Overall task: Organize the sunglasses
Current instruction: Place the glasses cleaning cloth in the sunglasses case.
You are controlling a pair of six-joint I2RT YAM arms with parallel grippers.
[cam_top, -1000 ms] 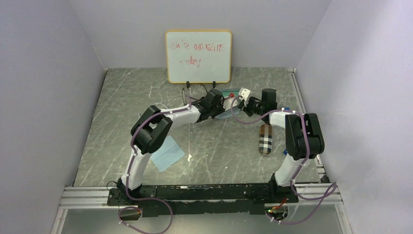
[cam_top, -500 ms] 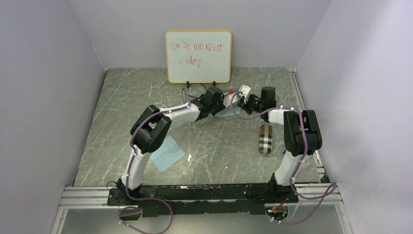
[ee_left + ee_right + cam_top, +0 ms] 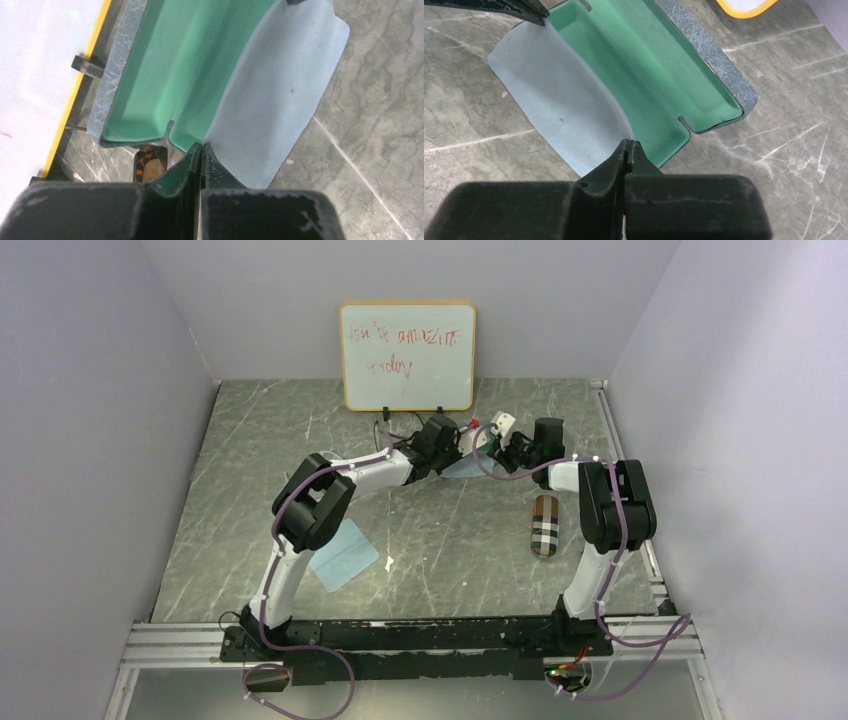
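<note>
Both grippers are pinched fully shut, each on a corner of one light-blue cloth [image 3: 559, 95]. The left gripper [image 3: 200, 147] holds the corner nearest its own camera. The right gripper [image 3: 628, 144] holds the opposite corner, so the cloth hangs in a shallow curve between them. It lies partly over the open case [image 3: 719, 70], whose green lining is bare on the far side.

No glasses show inside the case. A small amber, dark-mottled piece shows on the desk [image 3: 430, 540] just beside the case's near end in the left wrist view. It is probably part of the brown sunglasses [image 3: 150, 164], though too little shows to be sure. A bit of the white sunglasses shows behind the left arm. A plaid case [image 3: 545, 525] lies closed on the right, well apart, and a second cloth [image 3: 343, 553] lies near the left arm. A whiteboard [image 3: 407, 355] stands at the back.

The step in hand looks like handling the cloth at the open case, either lining it or clearing it. The next move calls for both grippers to let go of the cloth. After that, one gripper must fetch the brown sunglasses.
</note>
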